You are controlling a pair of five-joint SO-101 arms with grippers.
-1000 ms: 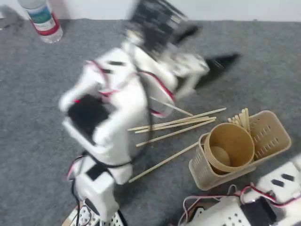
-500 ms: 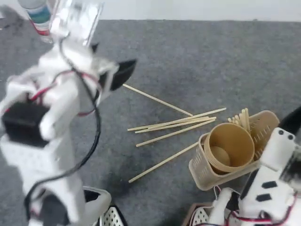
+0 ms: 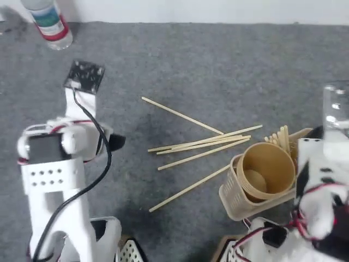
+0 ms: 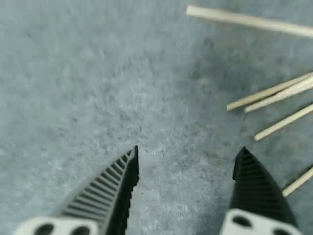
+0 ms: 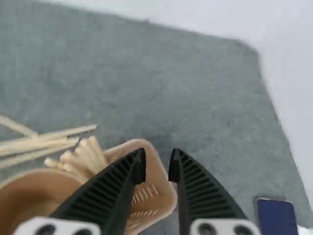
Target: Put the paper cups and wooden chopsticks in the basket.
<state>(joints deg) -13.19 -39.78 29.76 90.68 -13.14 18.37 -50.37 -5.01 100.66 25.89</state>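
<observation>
- Along the far side the grey surface (image 3: 218, 60) runs bare up to the white wall, with a bottle (image 3: 49, 24) at the far left corner. That is my widest open room.
- Between the arms, loose chopsticks (image 3: 202, 143) lie fanned flat on the surface. A stray chopstick (image 3: 180, 115) angles off on their far side, and their right ends stop just beside the basket (image 3: 233, 201).
- The basket is beige and slotted, and sits tilted with its mouth toward the high camera. A tan cup (image 3: 270, 164) is nested inside, and bundled chopsticks (image 3: 280, 136) poke out behind the cup.
- My left tool (image 4: 189, 151) hangs over bare surface with its fingers wide apart and nothing between them. Its wrist view puts the chopstick ends near it but not touching.
- My right tool (image 5: 157, 152) sits above the basket's far end, fingers a narrow gap apart and empty.
- From the right wrist view I get the surface's right edge against white, and a blue object (image 5: 276, 215) near that edge. From the high view I get the inside of the cup.
</observation>
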